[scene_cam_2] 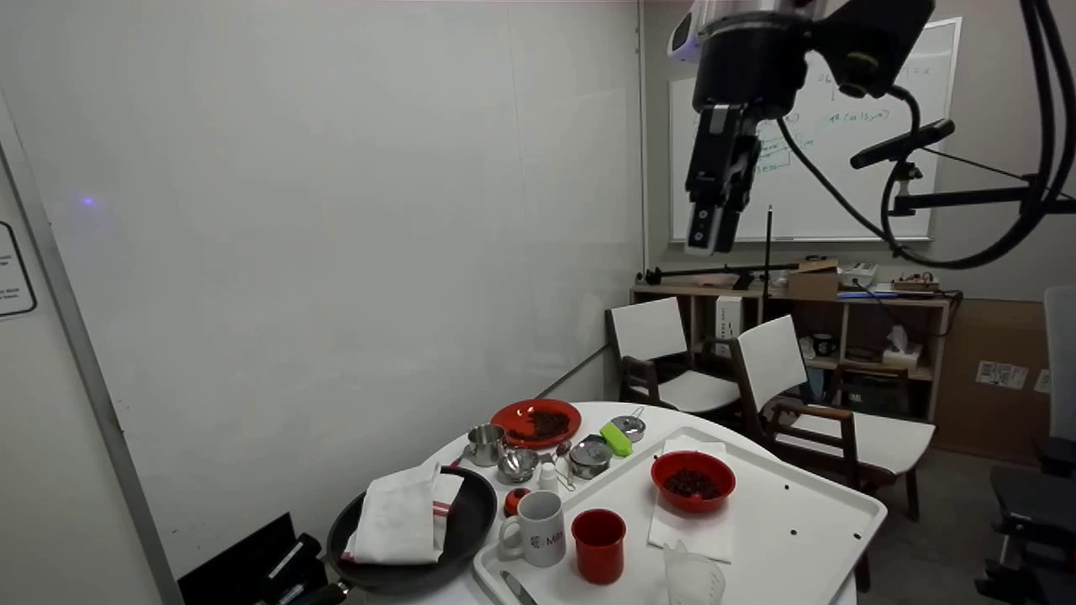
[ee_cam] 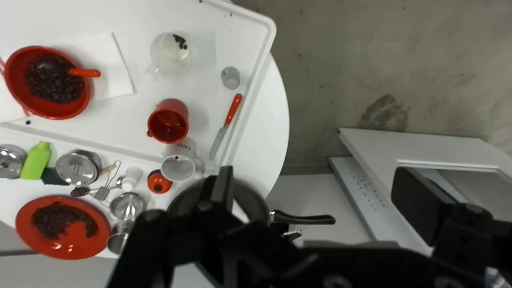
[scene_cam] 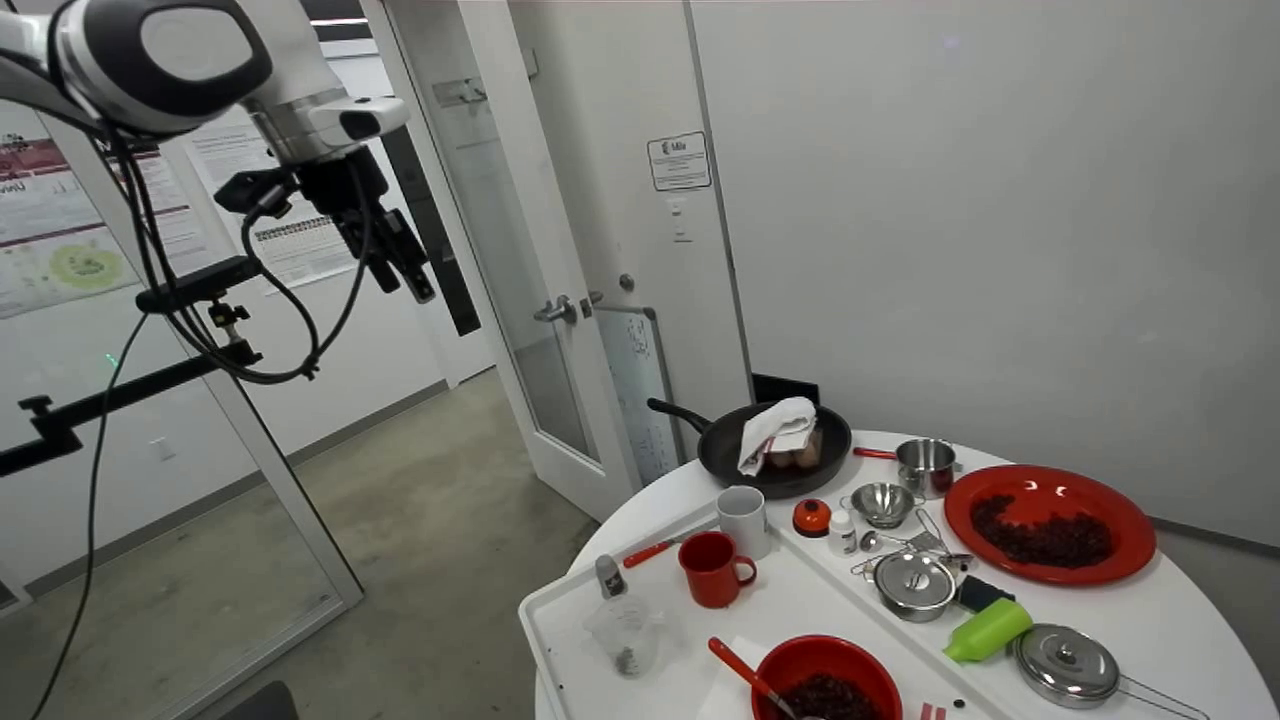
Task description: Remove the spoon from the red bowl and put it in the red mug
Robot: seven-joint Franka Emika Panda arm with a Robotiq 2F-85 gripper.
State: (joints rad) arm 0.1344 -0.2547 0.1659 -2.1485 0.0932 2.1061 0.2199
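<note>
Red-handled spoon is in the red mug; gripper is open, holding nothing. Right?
Wrong on the container: the wrist view shows the red-handled spoon in the red bowl, not in the red mug. The gripper is indeed open, holding nothing.

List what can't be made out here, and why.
Red bowl: lower part cut off by bottom edge, in an exterior view.
Red mug: handle hidden behind its body, in an exterior view.
Frying pan: partly hidden by gripper, wrist view.
Wall whiteboard: writing too small to read, in an exterior view.
</note>
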